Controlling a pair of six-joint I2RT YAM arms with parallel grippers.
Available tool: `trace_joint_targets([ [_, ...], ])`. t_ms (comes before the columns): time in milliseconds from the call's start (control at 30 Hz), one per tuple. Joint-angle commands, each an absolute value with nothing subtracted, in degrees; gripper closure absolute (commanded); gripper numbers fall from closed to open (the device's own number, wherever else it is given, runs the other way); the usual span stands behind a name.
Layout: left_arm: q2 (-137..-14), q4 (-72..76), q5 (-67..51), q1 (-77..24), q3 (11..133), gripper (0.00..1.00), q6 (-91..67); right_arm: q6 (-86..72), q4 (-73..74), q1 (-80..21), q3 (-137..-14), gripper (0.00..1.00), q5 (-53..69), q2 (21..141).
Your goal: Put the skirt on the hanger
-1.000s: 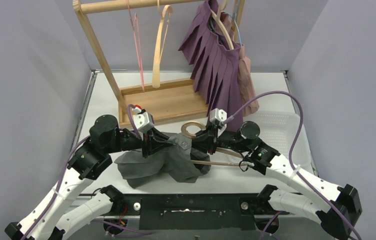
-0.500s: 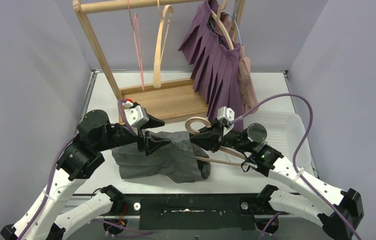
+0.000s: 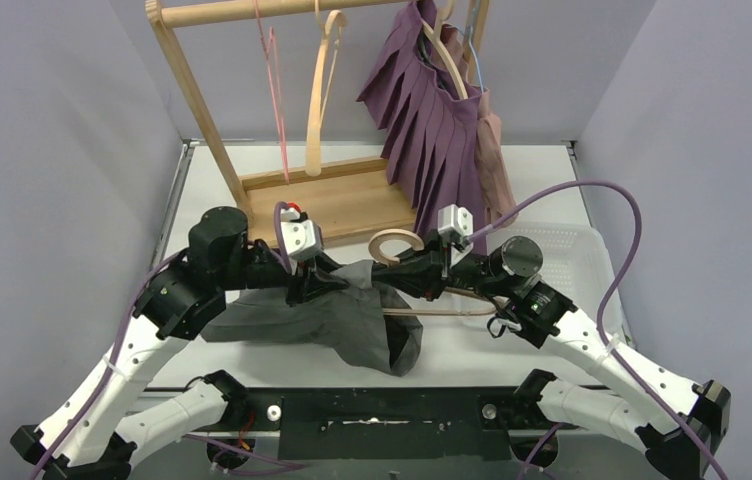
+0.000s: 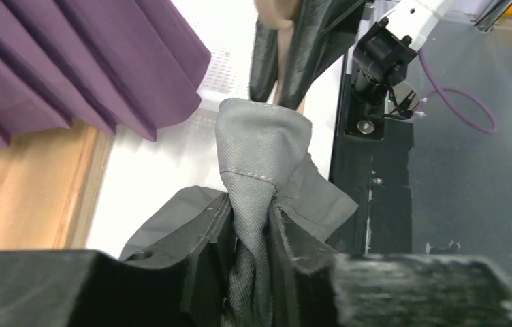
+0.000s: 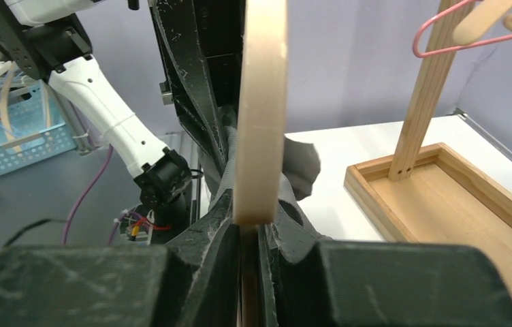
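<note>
White table [image 3: 552, 190] between grey walls, bearing a wooden rack [image 3: 332, 205]. Grey skirt [image 3: 337, 315] draped in front of the rack, one fold pinched by the left gripper [image 4: 250, 211]. Wooden hanger [image 3: 392, 243] just beside it, clamped in the right gripper [image 5: 248, 231].

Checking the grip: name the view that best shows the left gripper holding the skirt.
Left wrist: left gripper pinches a bunched fold of skirt close up. Top external shows it small; right wrist, only a scrap.

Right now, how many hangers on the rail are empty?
2: a thin pink hanger and a wooden hanger just right of it, both on the rail's left half. Those farther right carry clothes.
</note>
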State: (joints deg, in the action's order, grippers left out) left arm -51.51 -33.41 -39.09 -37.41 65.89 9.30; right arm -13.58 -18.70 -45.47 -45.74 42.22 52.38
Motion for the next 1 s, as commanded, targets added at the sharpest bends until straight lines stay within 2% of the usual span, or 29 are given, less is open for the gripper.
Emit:
trace_joint_targets([
  [0,-49.7,-31.8,-35.2,-36.6,70.3,0.66,10.2,-13.3,-23.2,-46.0,-50.8,1.0,44.8,50.8],
  [67,-50.9,-30.0,-37.2,-36.5,71.8,0.51,9.3,-13.4,-23.3,-46.1,-51.4,1.0,45.7,51.7],
  [100,-51.9,-30.2,-38.8,-36.6,72.7,0.47,9.3,-13.4,-23.3,-46.0,-51.8,1.0,46.0,52.2],
  [200,-55.1,-33.2,-42.6,-36.5,75.1,0.44,10.3,-13.3,-23.2,-46.0,-52.9,1.0,46.7,53.4],
  [300,-57.4,-36.8,-45.8,-36.6,75.9,0.46,12.1,-13.2,-23.1,-46.1,-53.5,1.0,47.6,53.9],
  [400,-59.0,-40.9,-47.8,-36.7,75.9,0.57,14.6,-13.3,-23.5,-46.1,-53.6,1.0,48.5,54.1],
  [500,-59.7,-43.9,-49.6,-36.7,75.6,0.78,16.6,-13.1,-23.1,-46.1,-53.7,1.0,48.8,54.0],
  [567,-59.6,-44.3,-50.3,-36.7,75.3,0.95,17.4,-13.0,-22.6,-46.1,-53.5,1.0,48.4,53.7],
  [600,-59.3,-44.4,-50.2,-36.7,75.2,1.0,17.9,-13.0,-22.0,-46.1,-53.3,1.0,47.9,53.4],
  [667,-58.0,-44.1,-49.2,-36.7,74.6,1.0,18.3,-13.0,-20.1,-46.1,-53.0,0.99,45.7,52.4],
  [700,-57.2,-43.7,-48.2,-36.7,74.3,1.0,18.4,-12.8,-18.7,-46.1,-53.0,0.93,44.4,51.8],
  [800,-52.9,-39.5,-42.8,-36.7,72.3,1.0,16.8,-11.4,-11.6,-46.1,-53.0,0.65,39.9,49.5],
  [867,-49.0,-35.8,-35.1,-36.6,69.6,1.0,14.7,-10.5,-6.4,-46.1,-52.7,0.36,35.9,47.4],
  [967,-42.9,-31.7,-25.5,-36.6,66.5,1.0,12.9,-10.0,-0.7,-46.1,-51.7,0.26,28.6,43.6],
])
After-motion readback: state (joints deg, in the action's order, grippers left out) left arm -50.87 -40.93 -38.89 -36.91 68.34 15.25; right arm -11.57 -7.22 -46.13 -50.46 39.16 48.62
